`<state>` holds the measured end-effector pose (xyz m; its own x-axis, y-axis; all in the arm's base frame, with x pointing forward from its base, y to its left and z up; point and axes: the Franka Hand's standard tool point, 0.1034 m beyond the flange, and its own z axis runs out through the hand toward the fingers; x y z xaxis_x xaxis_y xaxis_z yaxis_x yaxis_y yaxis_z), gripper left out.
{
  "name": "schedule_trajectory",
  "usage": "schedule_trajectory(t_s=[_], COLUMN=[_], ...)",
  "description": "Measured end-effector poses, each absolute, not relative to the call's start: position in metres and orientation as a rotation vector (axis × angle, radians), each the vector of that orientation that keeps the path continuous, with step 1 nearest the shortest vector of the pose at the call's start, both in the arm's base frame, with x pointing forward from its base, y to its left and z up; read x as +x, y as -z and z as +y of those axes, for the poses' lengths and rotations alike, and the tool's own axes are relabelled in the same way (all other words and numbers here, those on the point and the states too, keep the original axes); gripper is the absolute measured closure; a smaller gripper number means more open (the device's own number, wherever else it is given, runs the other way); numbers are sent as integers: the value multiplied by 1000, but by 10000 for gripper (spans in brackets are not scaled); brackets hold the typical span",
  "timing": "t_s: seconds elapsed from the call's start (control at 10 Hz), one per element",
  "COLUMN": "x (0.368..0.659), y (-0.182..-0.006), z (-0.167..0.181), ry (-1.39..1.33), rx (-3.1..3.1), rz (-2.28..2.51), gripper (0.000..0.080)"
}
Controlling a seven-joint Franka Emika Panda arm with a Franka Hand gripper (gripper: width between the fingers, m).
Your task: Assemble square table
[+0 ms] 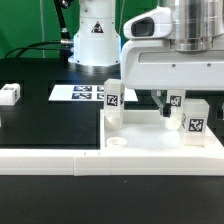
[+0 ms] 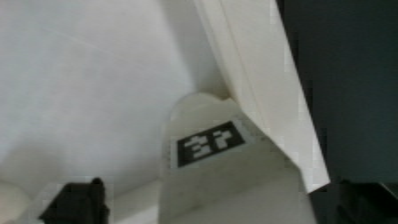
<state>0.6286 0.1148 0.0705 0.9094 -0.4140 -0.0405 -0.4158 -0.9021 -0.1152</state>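
- My pincer (image 1: 173, 108) hangs in the upper right of the exterior view. Its jaws are spread wide and released, with nothing clasped between them.
- In the wrist view my pincer (image 2: 217, 205) straddles a tagged leg (image 2: 214, 150) that stands up toward the camera. One dark fingertip (image 2: 80, 203) is clear of the leg, with bare white showing between them. On the other side I cannot tell whether finger and leg touch.
- The tagged leg sits in a corner of the slab (image 2: 89, 90), right against a raised white edge (image 2: 263, 90). Beyond that edge lies the black table (image 2: 347, 60).
- In the exterior view the slab of the square table lies in the lower right of the frame. An open round socket (image 1: 118, 143) shows at its near corner, toward the exterior view's left.
- A far leg (image 1: 113, 98) stands upright near the centre of the frame, well apart from my fingers.
- A near leg (image 1: 197, 122) stands between my pincer's open fingers at the exterior view's right, hiding part of me from that camera.
- The L-shaped rail (image 1: 40, 158) runs along the bottom of the frame, just in front of the slab.
- The marker board (image 1: 80, 93) lies flat, left of centre.
- A loose leg block (image 1: 8, 95) sits at the far left edge, well apart from everything else.
- The robot base (image 1: 95, 35) fills the top centre.
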Motion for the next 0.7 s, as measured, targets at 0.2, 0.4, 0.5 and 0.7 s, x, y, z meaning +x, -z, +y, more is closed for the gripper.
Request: schedule_trajectory(t_s=[0.2, 0.4, 0.5, 0.7], x=[629, 629, 628, 628], y=[-70, -70, -70, -70], z=[115, 115, 115, 115], ry=[-29, -42, -48, -63], rx=[-2928, -2873, -2845, -2762], rz=[738, 932, 1015, 1228], gripper=[347, 514, 509, 509])
